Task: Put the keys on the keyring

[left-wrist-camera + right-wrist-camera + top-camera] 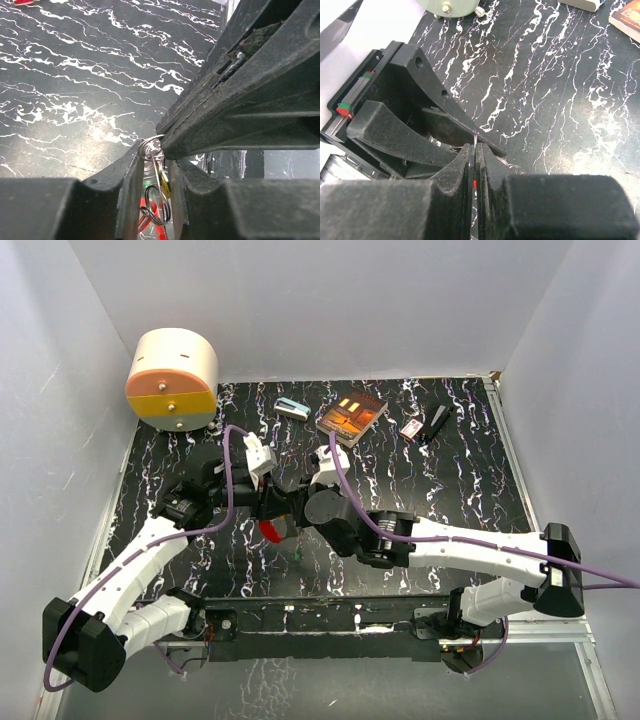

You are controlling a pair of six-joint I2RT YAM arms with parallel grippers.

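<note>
My two grippers meet over the middle of the black marbled table. In the left wrist view my left gripper (153,159) is closing on a silver keyring (149,148). A second wire ring (159,204), a yellow-headed key (167,188) and a red-headed key (149,220) hang below it between the fingers. My right gripper (476,149) is shut on a thin silver edge of the keyring (477,140). Its fingers (230,110) reach in from the upper right. From above, a red key (270,531) shows under the grippers and a small green key head (298,555) hangs from the keyring.
A cream and orange round container (172,380) stands at the back left. A book (352,416), a teal-and-white box (291,408), a red-and-white box (411,428) and a black object (437,422) lie along the back. White walls enclose the table.
</note>
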